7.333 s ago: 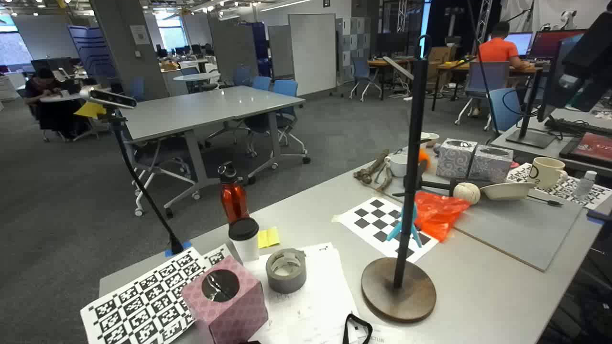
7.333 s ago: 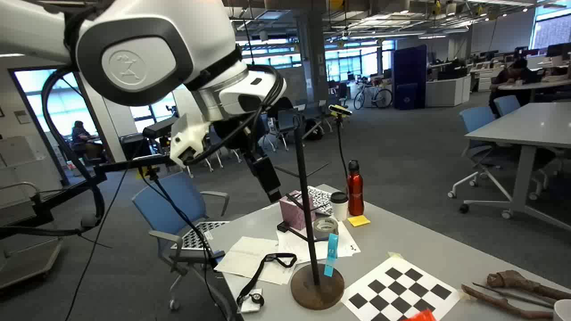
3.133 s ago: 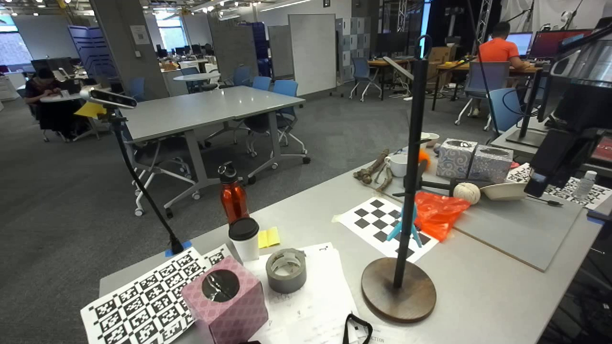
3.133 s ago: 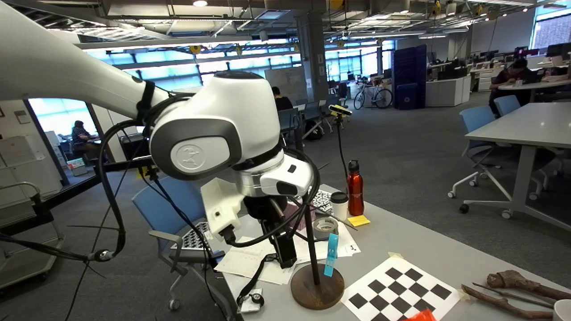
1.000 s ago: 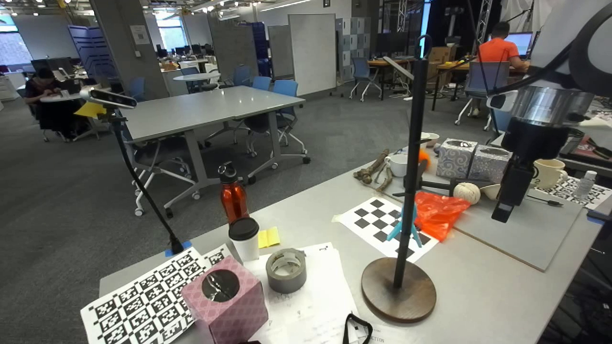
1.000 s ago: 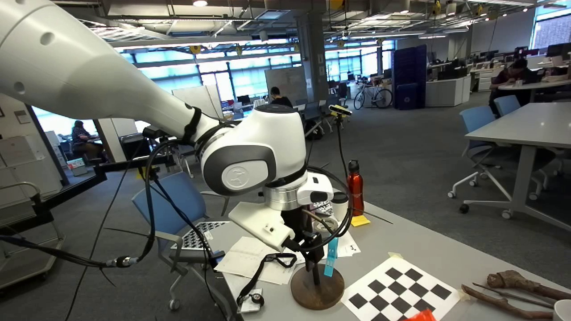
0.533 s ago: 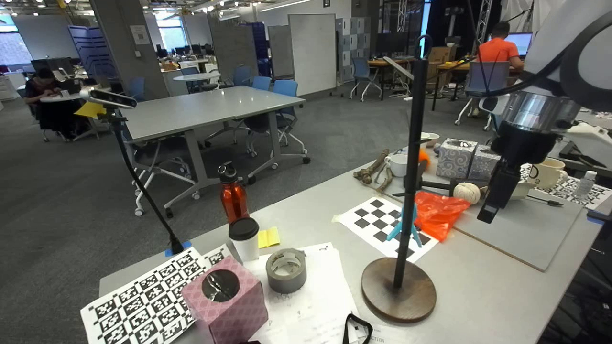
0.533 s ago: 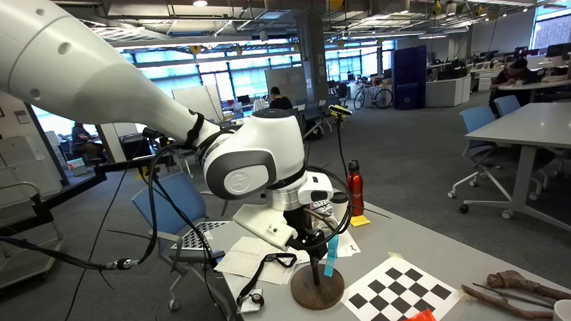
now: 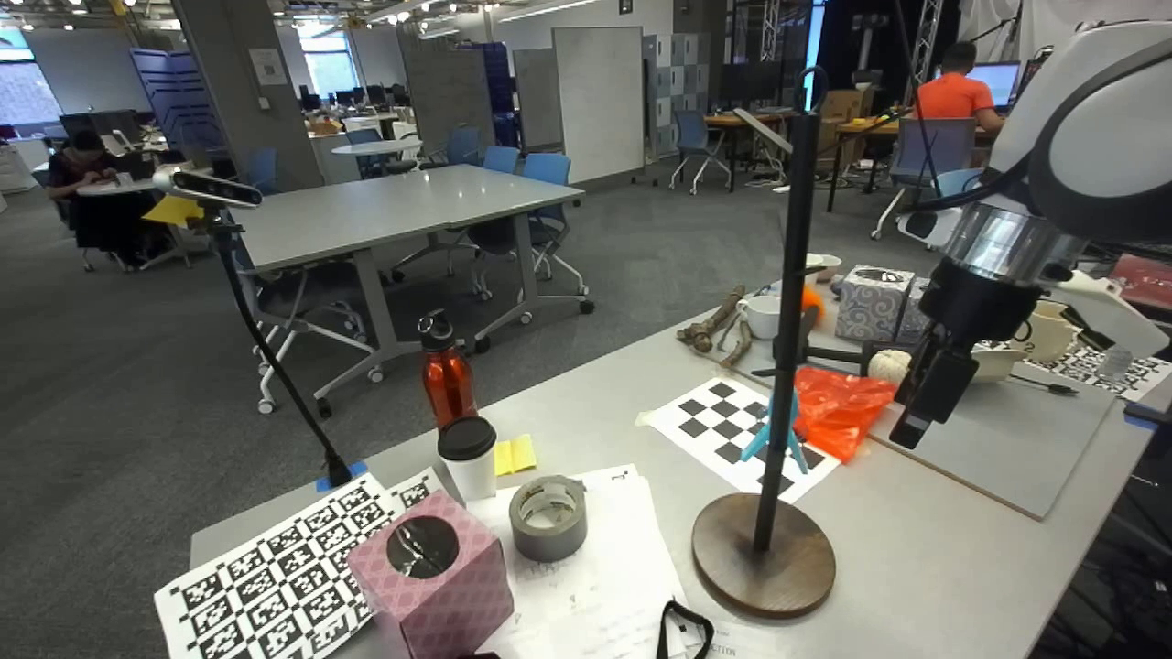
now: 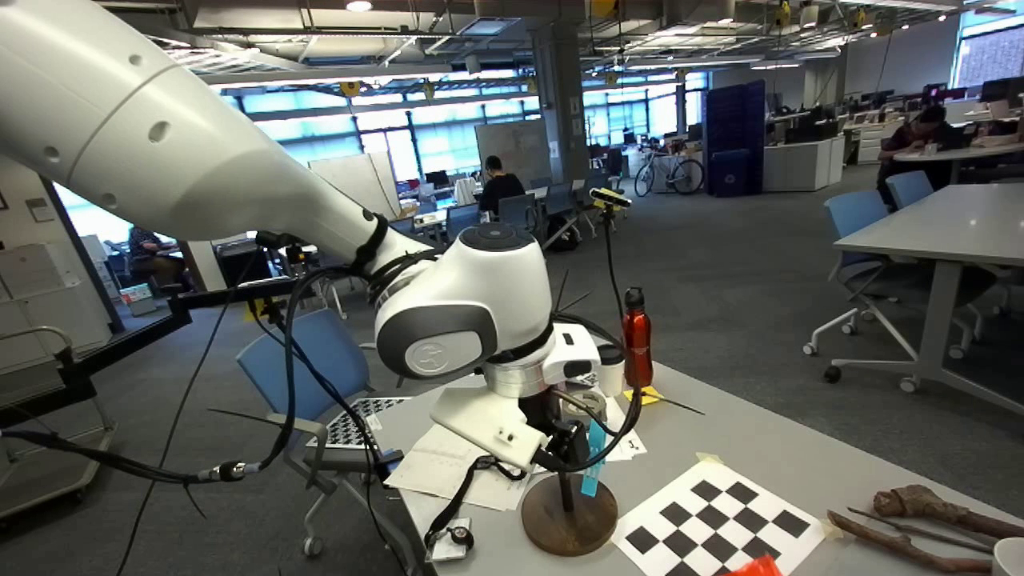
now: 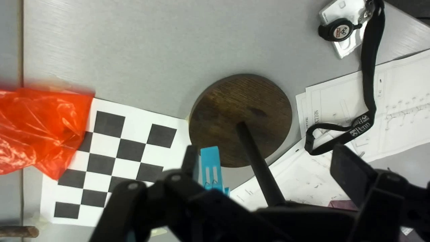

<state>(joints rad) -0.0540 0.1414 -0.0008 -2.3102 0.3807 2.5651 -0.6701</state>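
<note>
Above the tabletop (image 11: 127,57), your hand (image 11: 268,159) is spread, its fingers (image 11: 351,171) wide apart and pinching nothing that you can see. Nearest to it is the dark upright stand (image 9: 789,320); its pole (image 11: 258,164) shows between your fingers in the wrist view, though you cannot tell how far past the tips it lies. Its broad round base (image 11: 225,111) rests flat, presumably so that so tall a pole does not tip. Close by the pole, next to one fingertip in that view, you see a blue clip (image 11: 211,164); it seems clamped to part of the stand, which would explain why it hangs rather than lies. Beside the base, tape (image 10: 710,458) on a checkered sheet (image 11: 131,148) likely holds it in place. An orange bag (image 11: 43,131) overlaps that sheet's edge, and a black lanyard (image 11: 368,77) lies loosely across papers (image 11: 399,101).
</note>
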